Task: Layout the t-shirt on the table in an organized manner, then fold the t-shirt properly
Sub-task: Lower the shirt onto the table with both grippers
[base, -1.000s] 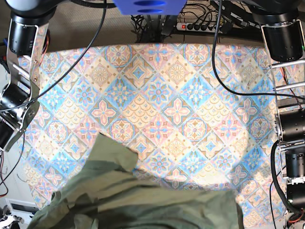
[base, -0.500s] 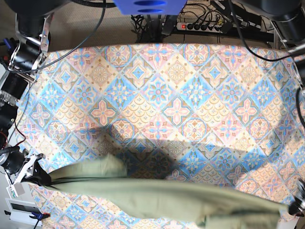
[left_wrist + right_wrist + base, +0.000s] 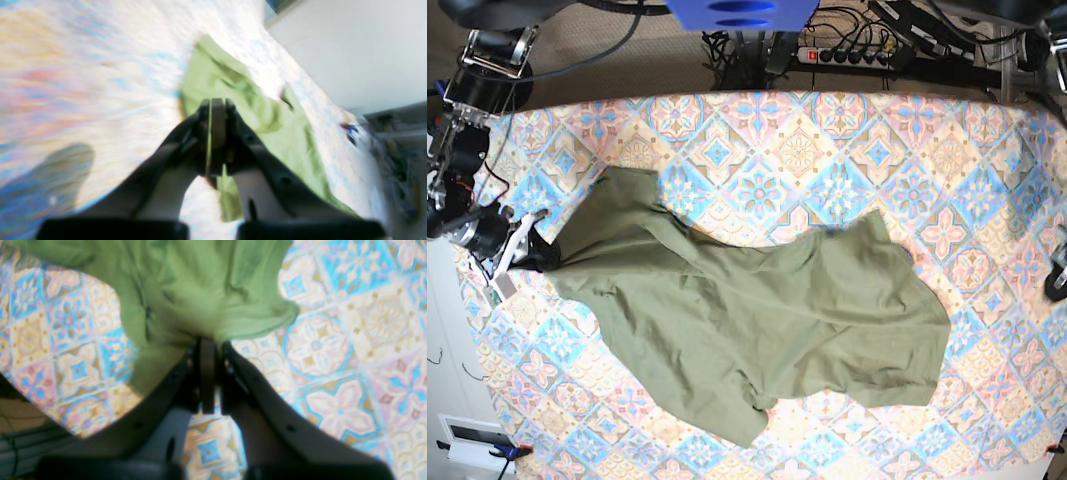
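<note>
The olive-green t-shirt (image 3: 747,320) lies spread and wrinkled across the middle of the table (image 3: 807,150), slanting from upper left to lower right. My right gripper (image 3: 530,256) is at the table's left side, shut on the shirt's left edge. In the right wrist view the jaws (image 3: 207,345) pinch bunched green cloth (image 3: 200,290). My left gripper (image 3: 211,103) looks shut, with a thin green line between its pads, and the blurred shirt (image 3: 267,113) lies beyond it. In the base view only a dark part of the left arm (image 3: 1058,281) shows at the right edge, apart from the shirt.
A power strip with cables (image 3: 857,55) and a blue mount (image 3: 742,12) sit behind the table's far edge. Pale floor (image 3: 447,400) lies left of the table. A pale wall or cabinet (image 3: 350,50) stands beyond the table in the left wrist view.
The shirt was stretched in the air along the near edge and now lies spread over the table's middle. Both grippers moved toward the far side, and the shirt's right end is away from the left arm.
</note>
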{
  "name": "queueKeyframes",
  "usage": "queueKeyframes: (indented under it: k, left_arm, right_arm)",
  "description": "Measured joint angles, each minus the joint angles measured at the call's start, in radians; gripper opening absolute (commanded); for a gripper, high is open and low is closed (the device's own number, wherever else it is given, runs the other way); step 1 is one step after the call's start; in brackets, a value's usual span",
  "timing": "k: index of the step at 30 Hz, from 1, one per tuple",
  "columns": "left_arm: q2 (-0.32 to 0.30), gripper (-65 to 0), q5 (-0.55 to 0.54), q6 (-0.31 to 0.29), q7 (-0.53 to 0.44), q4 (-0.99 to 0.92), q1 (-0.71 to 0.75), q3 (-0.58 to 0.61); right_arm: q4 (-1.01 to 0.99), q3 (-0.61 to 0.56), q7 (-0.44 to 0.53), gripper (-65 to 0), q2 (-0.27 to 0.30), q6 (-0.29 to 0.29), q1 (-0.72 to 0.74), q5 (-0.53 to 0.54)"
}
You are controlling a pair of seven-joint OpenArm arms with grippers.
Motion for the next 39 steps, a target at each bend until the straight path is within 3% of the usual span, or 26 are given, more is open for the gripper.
queueKeyframes:
  k: [8, 13, 18, 22, 24, 29, 33, 39]
  left_arm:
    - [0.033, -65.0, 0.0, 0.001, 0.003, 0.058, 0.272, -0.13]
    - [0.082, -64.8, -0.002, -0.003, 0.008, 0.078, 0.28, -0.098]
    - [0.105, -43.3, 0.01, 0.01, 0.014, 0.071, 0.095, 0.188]
    - [0.226, -27.4, -0.01, -0.007, 0.008, 0.035, -0.046, 0.357]
    - [0.276, -23.8, 0.008, 0.012, 0.004, -0.013, -0.078, 0.424]
    - [0.375, -26.3, -0.002, 0.001, 0.011, -0.031, -0.095, 0.47]
    - [0.393, -27.3, 0.002, 0.004, -0.002, -0.087, -0.106, 0.466]
    - [0.43, -27.3, 0.006, 0.009, 0.0, -0.121, -0.101, 0.467]
  right_arm:
    - [0.068, 0.05, -0.018, -64.4, -0.003, 0.0, -0.186, 0.014]
    - [0.065, 0.092, -0.019, -64.5, -0.003, 0.0, -0.213, 0.006]
    - [0.064, 0.117, -0.018, -64.5, -0.003, 0.0, -0.207, 0.005]
    - [0.064, 0.117, -0.014, -64.5, -0.005, 0.0, -0.203, 0.015]
    - [0.064, 0.117, -0.013, -64.5, -0.005, 0.0, -0.205, 0.004]
    - [0.065, 0.131, -0.013, -64.5, -0.01, 0.0, -0.203, 0.013]
    - [0.064, 0.19, -0.016, -64.5, -0.004, -0.001, -0.207, 0.005]
    - [0.065, 0.185, -0.015, -64.5, -0.009, -0.001, -0.207, 0.008]
